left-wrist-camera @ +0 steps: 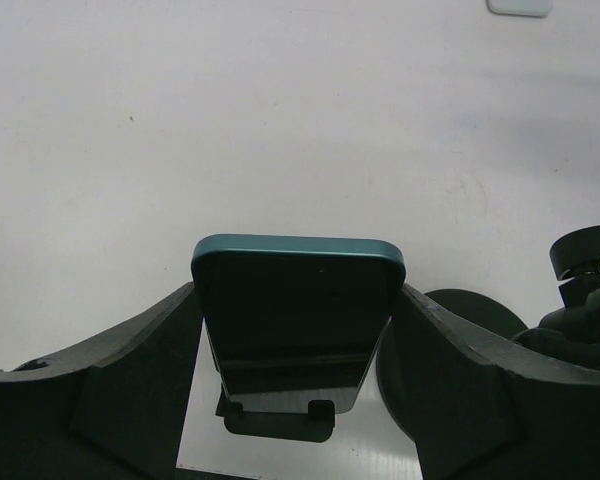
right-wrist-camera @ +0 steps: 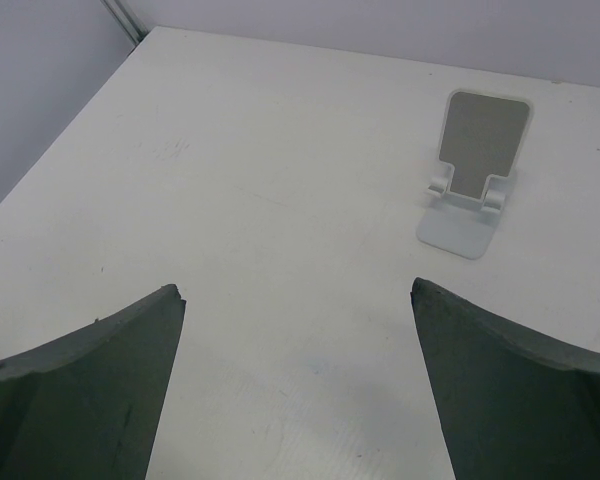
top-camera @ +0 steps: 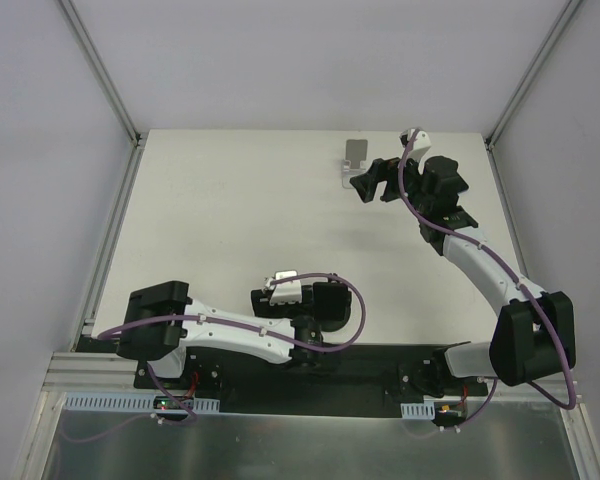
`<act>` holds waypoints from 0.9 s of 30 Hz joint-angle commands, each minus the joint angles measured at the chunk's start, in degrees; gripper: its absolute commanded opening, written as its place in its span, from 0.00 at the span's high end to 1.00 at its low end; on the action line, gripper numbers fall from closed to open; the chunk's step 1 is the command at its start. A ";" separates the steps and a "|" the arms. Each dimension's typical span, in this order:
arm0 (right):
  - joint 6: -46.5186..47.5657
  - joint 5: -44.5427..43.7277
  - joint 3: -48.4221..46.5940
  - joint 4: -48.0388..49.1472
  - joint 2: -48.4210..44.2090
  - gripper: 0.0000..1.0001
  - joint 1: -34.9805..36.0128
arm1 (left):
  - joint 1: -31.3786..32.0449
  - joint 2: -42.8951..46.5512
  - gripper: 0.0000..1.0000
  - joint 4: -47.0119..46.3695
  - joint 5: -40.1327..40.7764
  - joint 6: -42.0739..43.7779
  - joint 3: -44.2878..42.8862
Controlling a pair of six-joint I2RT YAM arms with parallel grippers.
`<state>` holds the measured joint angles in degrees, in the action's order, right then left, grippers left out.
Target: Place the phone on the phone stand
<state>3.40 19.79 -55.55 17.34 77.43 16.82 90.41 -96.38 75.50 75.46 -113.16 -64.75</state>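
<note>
1. Near edge of the table (top-camera: 230, 220): left gripper (left-wrist-camera: 298, 335) has its jaws closed partway on the phone (left-wrist-camera: 298, 300), with one of the fingers (left-wrist-camera: 130, 380) against each long side.
2. The phone has a teal rim, and its dark glossy face is turned to the wrist camera. Long axis upright, across the fingers. The rounded short end points up.
3. Far side: phone stand (right-wrist-camera: 475, 170), pale, back plate tilted, well apart from the phone.
4. Just beside the stand: right gripper (right-wrist-camera: 295, 300), jaws spread wide, nothing between them. The stand sits ahead and right of the gap.
</note>
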 commanded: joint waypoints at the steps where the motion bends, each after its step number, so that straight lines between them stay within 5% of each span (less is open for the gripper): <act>1: -0.32 0.25 -0.52 2.87 0.09 0.01 0.32 | 0.64 2.51 0.28 11.51 0.74 -1.00 -2.31; 5: -0.50 0.68 -0.70 2.70 0.27 0.01 0.32 | 0.73 5.93 0.12 11.33 -1.37 -3.63 0.58; 16: -0.32 0.60 -0.35 2.69 -0.61 0.01 0.41 | 2.14 14.89 0.01 10.29 -4.44 1.27 1.03; 19: -0.41 0.69 -0.44 2.78 -0.44 0.01 0.32 | 1.88 21.74 0.01 0.67 -6.11 11.09 4.09; 23: -0.85 1.30 -0.52 2.87 -0.08 0.01 0.32 | -1.27 37.79 0.01 -25.27 -12.93 43.01 11.56; 27: -0.94 1.48 -0.52 3.05 -0.08 0.01 0.32 | -4.36 46.97 0.01 -38.40 -20.43 57.95 17.46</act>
<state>3.18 20.05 -55.55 17.34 77.67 16.82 88.60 -56.16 55.13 63.68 -79.37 -51.24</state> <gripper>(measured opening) 0.985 0.991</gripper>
